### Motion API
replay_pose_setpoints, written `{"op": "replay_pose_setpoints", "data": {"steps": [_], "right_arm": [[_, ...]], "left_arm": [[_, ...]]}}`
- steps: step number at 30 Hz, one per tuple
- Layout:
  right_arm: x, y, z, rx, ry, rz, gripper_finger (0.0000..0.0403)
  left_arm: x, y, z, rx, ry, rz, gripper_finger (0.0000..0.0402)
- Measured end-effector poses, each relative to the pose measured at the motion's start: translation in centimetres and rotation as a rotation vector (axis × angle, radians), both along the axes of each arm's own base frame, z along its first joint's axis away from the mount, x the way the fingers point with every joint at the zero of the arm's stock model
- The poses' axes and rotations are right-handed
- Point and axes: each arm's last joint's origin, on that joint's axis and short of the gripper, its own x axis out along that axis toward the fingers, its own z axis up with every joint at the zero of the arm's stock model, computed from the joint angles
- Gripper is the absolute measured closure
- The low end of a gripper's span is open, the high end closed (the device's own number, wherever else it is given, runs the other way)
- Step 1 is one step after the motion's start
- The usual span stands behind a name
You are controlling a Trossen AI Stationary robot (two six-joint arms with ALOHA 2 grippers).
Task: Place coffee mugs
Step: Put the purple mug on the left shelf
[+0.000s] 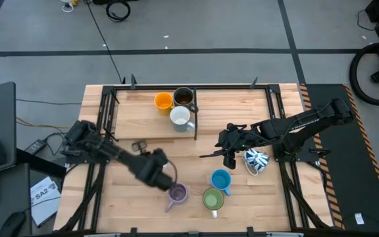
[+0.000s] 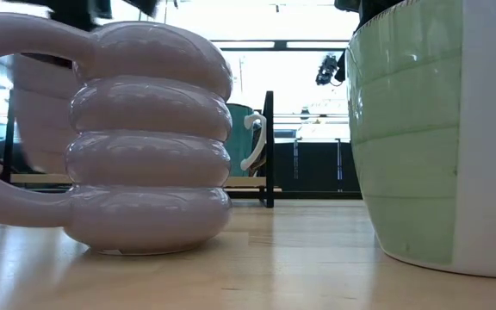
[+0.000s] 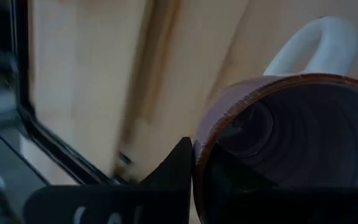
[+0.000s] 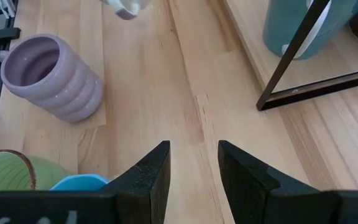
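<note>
We looked down on a wooden table (image 1: 124, 204) and took the ribbed purple mug (image 1: 177, 193), which stood upright near its front edge, as our landmark.

Just left of that mug and slightly behind it, the left gripper (image 1: 165, 172) was clenched on the rim of a second mug (image 3: 278, 143). This one had a brown lip, a dark inside and a pale handle. One finger (image 3: 176, 171) pressed the outside of its wall. We could not tell whether this held mug touched the table.

Well behind the ribbed mug, toward the far edge, three mugs clustered inside a black frame (image 1: 195, 112): an orange mug (image 1: 163, 101), a dark grey mug (image 1: 183, 97) and a white mug (image 1: 180, 116).

Just right of the ribbed mug stood a green mug (image 1: 213, 198). A blue mug (image 1: 221, 179) touched or nearly touched the green one on its far side.

Farther right of the ribbed mug, the right gripper (image 1: 226, 153) hung with its fingers apart, grasping nothing. Beyond it to the right, a white mug with a blue pattern (image 1: 256, 160) sat partly under the right arm.
</note>
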Motion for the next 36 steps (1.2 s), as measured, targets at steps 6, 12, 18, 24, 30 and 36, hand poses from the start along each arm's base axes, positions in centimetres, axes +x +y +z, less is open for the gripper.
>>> {"op": "replay_pose_setpoints", "data": {"steps": [6, 12, 18, 24, 30, 36], "right_arm": [[0.0, 0.0, 0.0, 0.000, 0.002, 0.000, 0.0263], [0.0, 0.0, 0.0, 0.000, 0.002, 0.000, 0.0263], [0.0, 0.0, 0.0, 0.003, 0.003, 0.003, 0.0263], [0.0, 0.0, 0.0, 0.004, 0.003, 0.004, 0.0263], [0.0, 0.0, 0.0, 0.005, 0.002, 0.005, 0.0263], [0.0, 0.0, 0.0, 0.005, 0.002, 0.005, 0.0263]], "left_arm": [[3.3, 4.1, -0.3, -0.054, -0.017, -0.166, 0.0374], [6.1, 7.1, -0.4, -0.144, -0.117, -0.316, 0.0374], [7.6, 8.8, -0.2, -0.206, -0.195, -0.429, 0.0373], [7.5, 9.8, -0.1, -0.195, -0.148, -0.491, 0.0373], [6.6, 11.2, 1.3, -0.191, -0.141, -0.508, 0.0373], [4.7, 13.7, 3.4, -0.179, -0.113, -0.506, 0.0373]]}}
